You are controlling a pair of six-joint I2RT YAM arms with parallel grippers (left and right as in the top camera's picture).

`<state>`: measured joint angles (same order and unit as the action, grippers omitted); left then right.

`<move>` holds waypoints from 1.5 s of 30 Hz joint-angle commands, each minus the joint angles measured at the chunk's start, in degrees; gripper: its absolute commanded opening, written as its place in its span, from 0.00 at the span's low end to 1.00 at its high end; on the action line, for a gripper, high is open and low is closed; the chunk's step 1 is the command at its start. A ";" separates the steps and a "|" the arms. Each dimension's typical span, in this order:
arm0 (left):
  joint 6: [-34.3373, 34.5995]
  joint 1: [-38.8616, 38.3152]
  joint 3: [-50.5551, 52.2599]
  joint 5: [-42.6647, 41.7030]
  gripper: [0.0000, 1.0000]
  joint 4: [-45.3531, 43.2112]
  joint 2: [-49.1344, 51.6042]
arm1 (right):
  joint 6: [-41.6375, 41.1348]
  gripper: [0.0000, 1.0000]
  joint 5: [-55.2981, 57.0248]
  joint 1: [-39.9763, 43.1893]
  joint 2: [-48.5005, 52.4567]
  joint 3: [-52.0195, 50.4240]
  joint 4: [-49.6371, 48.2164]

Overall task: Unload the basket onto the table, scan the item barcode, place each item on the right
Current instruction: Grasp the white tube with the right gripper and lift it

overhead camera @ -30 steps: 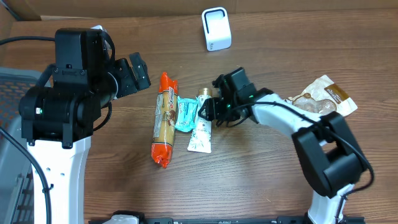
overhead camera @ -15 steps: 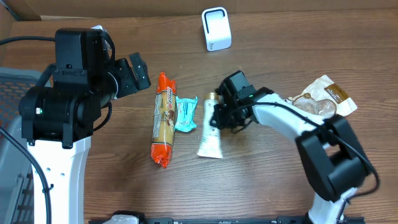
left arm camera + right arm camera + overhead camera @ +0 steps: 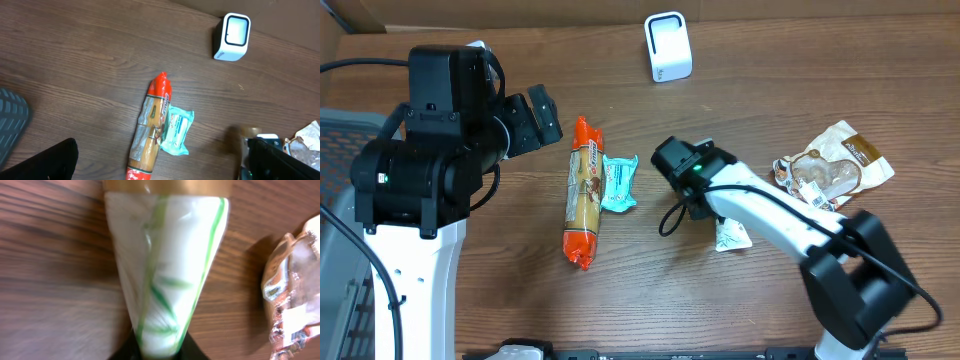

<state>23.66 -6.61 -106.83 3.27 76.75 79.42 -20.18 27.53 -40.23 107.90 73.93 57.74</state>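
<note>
Right tool (image 3: pixel 157 352) clamped around the middle of a white plastic tube (image 3: pixel 165 265) printed with green leaves and closed by a gold cap. Dark fingers pinching from both sides at the bottom of the wrist view, cap pointing away. From overhead, tube mostly hidden under the white forearm (image 3: pixel 770 215), only a pale end showing beside it near the desk's middle. Cannot tell whether lifted clear of the brown wooden desk (image 3: pixel 770 100) or resting on it. No barcode visible on the face turned to the wrist camera.

Left tool (image 3: pixel 532 120) spread wide, holding nothing, hovering off to the left, well apart from the tube.

Further out: small white box scanner (image 3: pixel 668 46) with a dark window, standing at the far edge, well apart from the tube. Long orange-ended sausage pack (image 3: pixel 584 192) and teal wrapper (image 3: pixel 618 183) lying side by side and touching, to the tube's left. Crinkled clear bag (image 3: pixel 830 165) with a brown label, near on the right.

Risks, as judged: a grip around the middle of a soft, slick tube, so likely to droop, swing or slide out on the carry to the scanner. Possible misread with the code turned away from the window or curved around the body; would call for a wrist turn. Low travel likely to brush the clear bag or snag the loose black cable (image 3: pixel 664 222) looping beside the arm.
</note>
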 commanded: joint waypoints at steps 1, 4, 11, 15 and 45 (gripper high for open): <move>0.37 0.22 -0.94 0.31 1.00 -0.07 0.09 | -0.96 0.29 7.67 -0.83 2.10 0.83 -0.66; 0.37 0.24 -0.94 0.31 1.00 -0.07 0.09 | -0.59 0.40 -0.70 -1.88 2.19 0.83 -1.57; 0.37 0.22 -0.94 0.31 1.00 -0.07 0.09 | -0.33 0.56 -10.71 -5.27 2.16 0.83 -4.24; 0.37 0.22 -0.94 0.31 1.00 -0.07 0.09 | 0.55 0.57 -12.20 -7.10 2.16 0.83 -5.49; 0.37 0.22 -0.94 0.31 0.99 -0.07 0.09 | 12.41 0.80 -58.62 16.11 0.46 -4.00 -9.88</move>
<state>23.66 -6.59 -106.83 3.27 76.75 79.42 -8.93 -25.52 -23.49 109.65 72.60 50.37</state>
